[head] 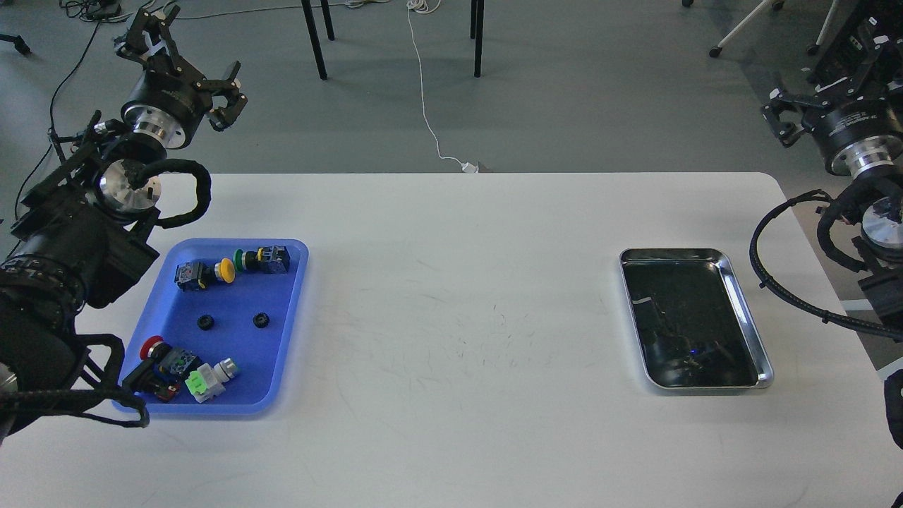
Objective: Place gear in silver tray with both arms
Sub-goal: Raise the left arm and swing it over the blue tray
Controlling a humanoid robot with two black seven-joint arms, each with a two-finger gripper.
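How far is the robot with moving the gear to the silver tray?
Nothing looks done yet: the silver tray holds no part. Two small black gears lie in the blue tray among push buttons. Nothing is in hand: the left gripper is open and raised beyond the table's far edge, and the right gripper grips nothing I can see. Picking, carrying and placing all remain.

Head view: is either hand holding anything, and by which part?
Nothing is held. The left hand is open and raised; the right hand also looks empty.
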